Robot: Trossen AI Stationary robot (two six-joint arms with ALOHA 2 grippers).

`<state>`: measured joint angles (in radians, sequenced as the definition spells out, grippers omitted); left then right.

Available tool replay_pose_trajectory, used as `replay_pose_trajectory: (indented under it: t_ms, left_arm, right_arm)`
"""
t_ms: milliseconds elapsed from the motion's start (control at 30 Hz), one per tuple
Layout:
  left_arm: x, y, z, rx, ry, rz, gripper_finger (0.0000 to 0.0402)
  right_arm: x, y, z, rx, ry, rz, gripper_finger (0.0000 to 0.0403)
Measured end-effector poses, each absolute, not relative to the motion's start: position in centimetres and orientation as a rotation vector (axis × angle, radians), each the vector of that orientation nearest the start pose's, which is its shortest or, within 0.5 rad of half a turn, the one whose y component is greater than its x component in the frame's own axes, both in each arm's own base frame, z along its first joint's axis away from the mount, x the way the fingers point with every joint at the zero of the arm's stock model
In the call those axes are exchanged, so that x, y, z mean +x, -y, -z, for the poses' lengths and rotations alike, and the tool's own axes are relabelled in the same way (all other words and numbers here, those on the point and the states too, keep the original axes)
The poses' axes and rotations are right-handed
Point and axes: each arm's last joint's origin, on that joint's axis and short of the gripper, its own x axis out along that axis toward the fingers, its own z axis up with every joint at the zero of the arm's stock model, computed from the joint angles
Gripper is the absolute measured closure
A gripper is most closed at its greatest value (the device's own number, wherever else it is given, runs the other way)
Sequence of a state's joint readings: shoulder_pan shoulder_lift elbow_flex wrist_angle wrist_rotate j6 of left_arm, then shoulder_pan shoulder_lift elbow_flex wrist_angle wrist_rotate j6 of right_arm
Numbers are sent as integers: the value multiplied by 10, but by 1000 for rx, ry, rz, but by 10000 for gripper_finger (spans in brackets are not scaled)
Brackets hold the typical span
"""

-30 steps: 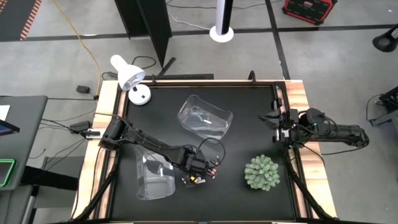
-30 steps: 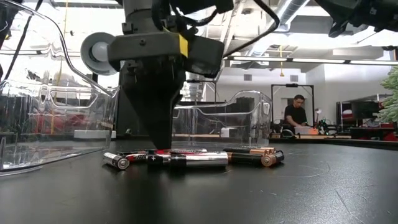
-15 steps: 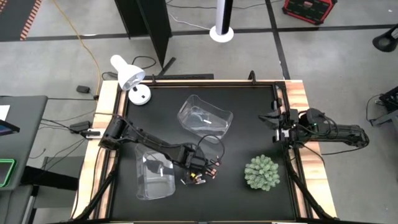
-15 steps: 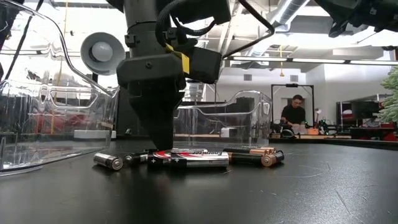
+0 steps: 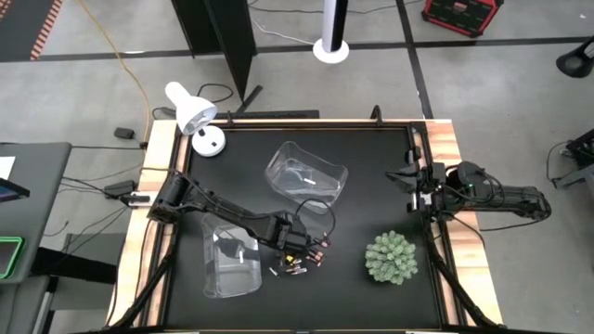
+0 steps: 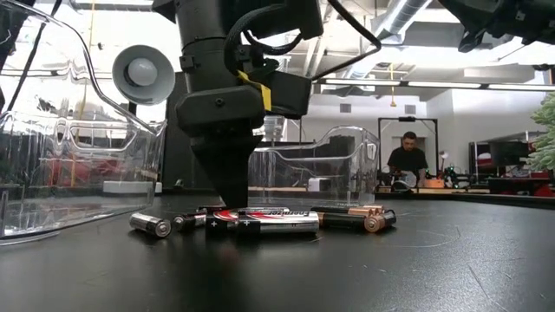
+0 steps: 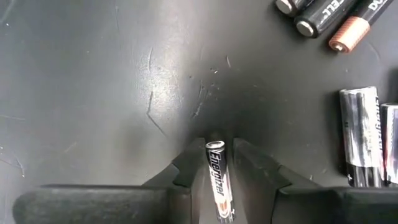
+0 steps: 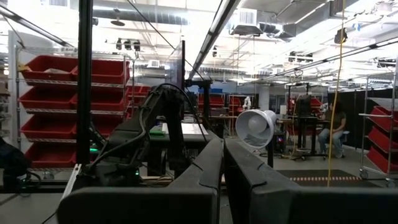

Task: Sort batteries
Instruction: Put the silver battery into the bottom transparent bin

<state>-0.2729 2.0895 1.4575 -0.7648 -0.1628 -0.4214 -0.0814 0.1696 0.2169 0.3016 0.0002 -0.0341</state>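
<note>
The left gripper (image 7: pixel 219 163) is down on the black counter (image 5: pixel 371 186), at about seven o'clock from its middle, with its fingers (image 7: pixel 189 163) still open around a single silver Energizer battery (image 7: pixel 217 177) that lies lengthwise between them. I'd guess it went for that one because it sat a little apart from the pile, leaving room on either side for the pads to come down.

The rest of the batteries (image 6: pixel 269 221) lie in a loose cluster just beside the gripper, silver ones mixed with dark copper-ended ones (image 7: pixel 348 32), all flat on the counter. Two clear plastic bins wait for them: one (image 5: pixel 232 260) right next to the pile at nine o'clock, another (image 5: pixel 306 176) farther off toward twelve.

The right gripper (image 8: pixel 222 163) is parked out at the counter's three o'clock edge, fingers together and empty. A small green plant (image 5: pixel 390 258) sits near five o'clock, well clear of the work.
</note>
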Motion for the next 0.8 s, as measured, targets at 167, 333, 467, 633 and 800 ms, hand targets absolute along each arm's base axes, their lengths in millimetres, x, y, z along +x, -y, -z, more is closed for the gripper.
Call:
replay_pose_trajectory:
  t_ms: [167,333,467,633,800]
  left_arm:
    - [386,104,-140,-61,-1354,-187,322]
    - [386,104,-139,-59,-1362,-177,328]
    - [386,103,-139,-50,-1366,-166,345]
    - [386,103,-139,-31,-1373,-141,377]
    - [386,103,-138,-7,-1372,-121,382]
  right_arm:
    - [92,8,-253,-48,347,86,367]
    - [92,8,-253,-48,347,87,367]
    - [92,8,-253,-48,347,87,367]
    - [92,8,-253,-49,347,87,367]
    - [92,8,-253,-51,347,87,367]
